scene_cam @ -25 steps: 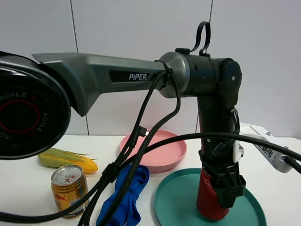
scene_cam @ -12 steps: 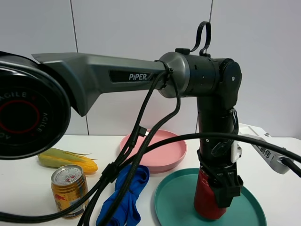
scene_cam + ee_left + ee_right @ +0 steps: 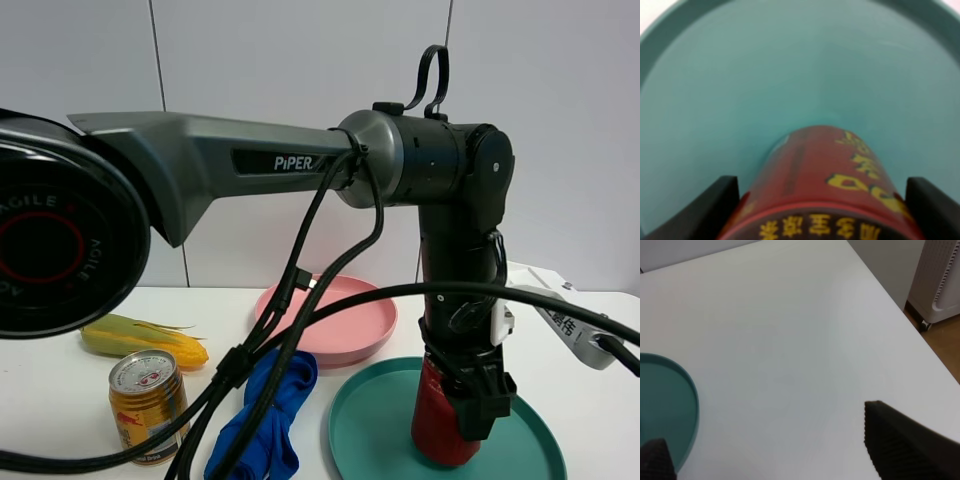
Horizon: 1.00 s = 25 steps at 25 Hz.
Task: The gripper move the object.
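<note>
Clamping the red can (image 3: 434, 425), the left claw (image 3: 824, 205) hangs over the teal plate (image 3: 368, 420).

White worktop (image 3: 50, 400). Teal plate (image 3: 370, 430) at front right, pink plate (image 3: 350, 325) just behind it. Crumpled blue cloth (image 3: 275, 420) lies beside the teal plate's left rim. Gold-yellow can (image 3: 147, 405) stands upright front left, corn cob (image 3: 140, 338) behind it. White wrist-camera mount (image 3: 570, 325) far right.

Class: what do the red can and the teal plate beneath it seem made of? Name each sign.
Red can: likely painted metal, glossy with printed gold lettering. Teal plate: probably plastic, matte, evenly coloured with a moulded rim.
</note>
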{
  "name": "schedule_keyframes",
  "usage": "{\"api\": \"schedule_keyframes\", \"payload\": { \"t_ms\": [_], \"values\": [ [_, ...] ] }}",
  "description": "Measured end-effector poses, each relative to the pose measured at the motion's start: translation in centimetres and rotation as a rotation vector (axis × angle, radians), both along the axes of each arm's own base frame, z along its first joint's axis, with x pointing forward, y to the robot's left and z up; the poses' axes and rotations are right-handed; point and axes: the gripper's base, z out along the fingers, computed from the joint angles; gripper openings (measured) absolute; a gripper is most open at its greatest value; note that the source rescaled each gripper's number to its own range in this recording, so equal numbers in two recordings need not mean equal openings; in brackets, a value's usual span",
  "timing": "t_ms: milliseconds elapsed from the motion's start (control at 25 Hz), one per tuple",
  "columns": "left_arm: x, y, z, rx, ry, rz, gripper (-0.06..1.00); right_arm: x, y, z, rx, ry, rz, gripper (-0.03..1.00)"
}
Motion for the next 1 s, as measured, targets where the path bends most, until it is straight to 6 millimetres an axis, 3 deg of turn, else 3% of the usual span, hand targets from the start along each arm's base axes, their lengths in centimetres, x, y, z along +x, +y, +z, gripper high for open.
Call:
{"api": "schedule_keyframes", "payload": {
  "t_ms": [200, 400, 600, 800, 1000],
  "values": [
    [0.0, 0.0, 0.0, 0.004, 0.001, -0.001, 0.02, 0.0, 0.0, 0.0, 0.0, 0.0, 0.0, 1.0],
    [0.0, 0.0, 0.2, -0.003, 0.0, 0.009, 0.31, 0.0, 0.0, 0.0, 0.0, 0.0, 0.0, 1.0],
    [0.0, 0.1, 0.8, -0.01, -0.005, 0.027, 0.38, 0.0, 0.0, 0.0, 0.0, 0.0, 0.0, 1.0],
    [0.0, 0.4, 4.1, -0.048, -0.052, 0.054, 0.38, 0.0, 0.0, 0.0, 0.0, 0.0, 0.0, 1.0],
    [-0.3, 1.3, 9.7, -0.123, -0.125, 0.096, 0.38, 0.0, 0.0, 0.0, 0.0, 0.0, 0.0, 1.0]
  ]
}}
